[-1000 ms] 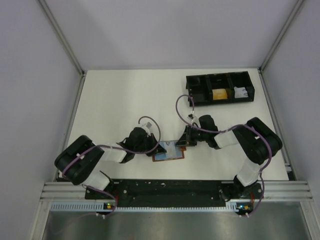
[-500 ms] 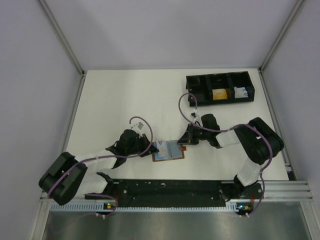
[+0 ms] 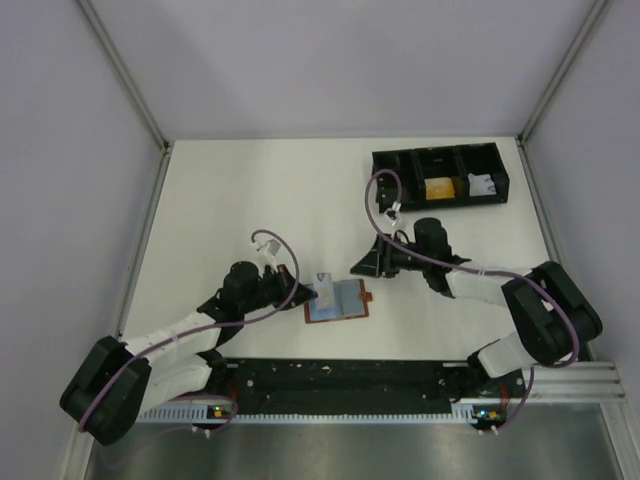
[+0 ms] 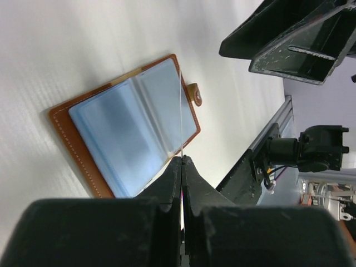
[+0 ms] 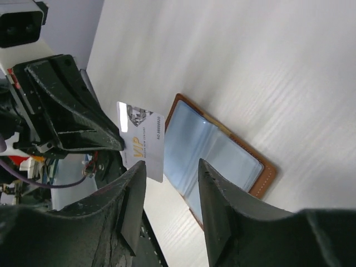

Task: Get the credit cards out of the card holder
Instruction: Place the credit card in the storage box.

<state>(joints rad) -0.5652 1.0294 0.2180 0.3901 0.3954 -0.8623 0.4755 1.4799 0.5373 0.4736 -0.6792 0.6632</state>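
A white table [image 3: 250,200] with a faintly ribbed surface fills the middle, lit evenly and softly from above. Plain pale lilac-grey walls close it in: a back wall [image 3: 340,60], a left wall [image 3: 50,200] and a right wall [image 3: 605,180]. Slanting aluminium frame posts [image 3: 120,70] mark the far corners; an aluminium rail [image 3: 600,378] and a grey metal sheet [image 3: 350,450] line the near edge

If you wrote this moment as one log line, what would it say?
left end effector: shut on white card | right end effector: open, empty | card holder: lying open
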